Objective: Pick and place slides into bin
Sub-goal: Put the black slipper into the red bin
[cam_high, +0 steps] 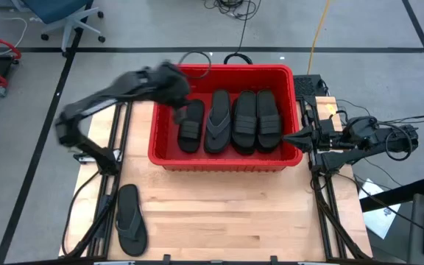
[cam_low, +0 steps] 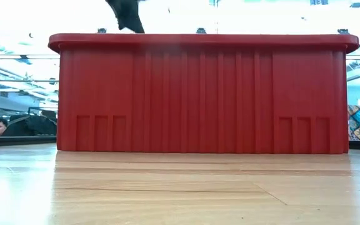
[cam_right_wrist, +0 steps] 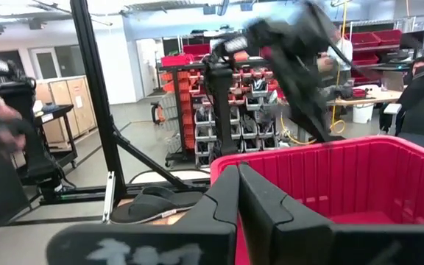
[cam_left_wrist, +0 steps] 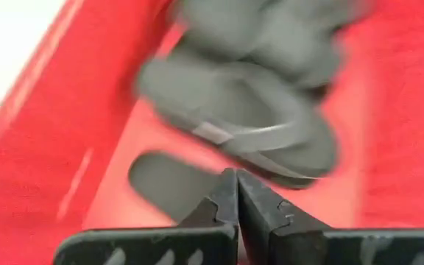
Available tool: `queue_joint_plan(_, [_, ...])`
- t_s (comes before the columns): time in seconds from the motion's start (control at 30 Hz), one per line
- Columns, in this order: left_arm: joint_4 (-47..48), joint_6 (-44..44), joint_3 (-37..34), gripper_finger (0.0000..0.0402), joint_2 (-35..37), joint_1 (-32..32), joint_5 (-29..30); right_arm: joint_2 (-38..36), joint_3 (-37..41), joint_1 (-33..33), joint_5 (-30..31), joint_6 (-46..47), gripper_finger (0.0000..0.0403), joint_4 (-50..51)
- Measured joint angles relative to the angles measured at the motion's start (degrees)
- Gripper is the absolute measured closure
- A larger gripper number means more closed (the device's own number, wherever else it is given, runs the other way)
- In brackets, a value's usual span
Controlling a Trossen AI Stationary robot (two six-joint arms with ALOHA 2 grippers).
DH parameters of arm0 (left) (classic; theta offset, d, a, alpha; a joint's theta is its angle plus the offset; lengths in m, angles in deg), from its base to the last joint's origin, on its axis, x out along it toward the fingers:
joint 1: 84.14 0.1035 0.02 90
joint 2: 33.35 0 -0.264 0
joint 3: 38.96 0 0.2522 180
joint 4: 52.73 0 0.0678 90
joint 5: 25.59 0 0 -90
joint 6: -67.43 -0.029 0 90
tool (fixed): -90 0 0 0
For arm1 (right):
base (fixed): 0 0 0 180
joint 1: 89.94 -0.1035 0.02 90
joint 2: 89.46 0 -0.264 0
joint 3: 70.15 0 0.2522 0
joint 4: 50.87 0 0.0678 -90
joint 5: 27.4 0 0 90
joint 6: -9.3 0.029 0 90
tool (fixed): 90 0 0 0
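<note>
The left gripper (cam_high: 179, 92) is sweeping, fingers pressed together and holding nothing, over the left side of the large red ribbed plastic bin (cam_high: 223, 72) standing at the far half of the pale wooden counter (cam_high: 234, 213). Four dark rubber slides are lying side by side in the bin: a short ribbed-strap slide (cam_high: 191, 126) directly below the gripper, a thong-style slide (cam_high: 218, 121) next to it, and two wide-strap slides (cam_high: 256, 121) toward the right. One more thong-style slide (cam_high: 131, 219) is lying alone on the counter near its front left corner, well apart from the bin. The right gripper (cam_high: 291, 138) is waiting over the bin's right rim, its fingers also closed and empty.

From here, the risk appears to lie in the left arm's exit: a low sweep could catch the bin's rim or drag the slide beneath it out of line. The lone slide lies flat, so a shallow grasp might slip off its thin strap.

Count: five slides in view, one bin, two grippers.
</note>
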Motion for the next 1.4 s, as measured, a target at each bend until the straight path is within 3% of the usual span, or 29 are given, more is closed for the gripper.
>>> queue_joint_plan(0.1, [1.5,-5.7,0.1,0.0401,8.8,-2.2,-9.1,0.0,0.0,0.0,0.0,0.0,0.0403,0.6])
queue_joint_plan(0.2, [4.8,-3.0,0.1,0.0401,16.0,-5.9,-13.4,0.0,0.0,0.0,0.0,0.0,0.0403,1.2])
queue_joint_plan(0.33, [14.0,10.3,0.1,0.0401,22.2,-14.7,-9.8,-0.2,0.0,0.0,0.0,0.0,0.0403,1.7])
queue_joint_plan(0.5, [25.0,27.2,-1.6,0.0401,23.3,-29.1,-3.2,-0.6,0.0,0.0,-3.2,-2.4,0.0403,1.8])
queue_joint_plan(0.6, [21.4,34.4,-6.1,0.0401,23.1,-35.8,-2.9,-0.9,0.0,0.0,-4.8,-3.7,0.0403,2.0])
queue_joint_plan(0.8, [4.0,52.1,-20.8,0.0401,25.7,-46.9,-0.8,-1.5,0.0,0.0,-6.7,-4.1,0.0403,3.2])
queue_joint_plan(0.97, [-8.3,65.2,-32.5,0.0401,27.0,-58.4,6.5,-1.6,0.0,0.0,-11.5,-4.2,0.0403,3.5])
queue_joint_plan(1.17, [-15.1,82.3,-42.2,0.0401,27.1,-71.6,8.8,-1.6,0.0,0.0,-12.2,-1.9,0.0403,3.5])
queue_joint_plan(1.4, [-18.4,101.3,-49.8,0.0381,27.0,-79.8,7.4,-1.6,0.0,0.0,-10.7,-0.2,0.0403,3.5])
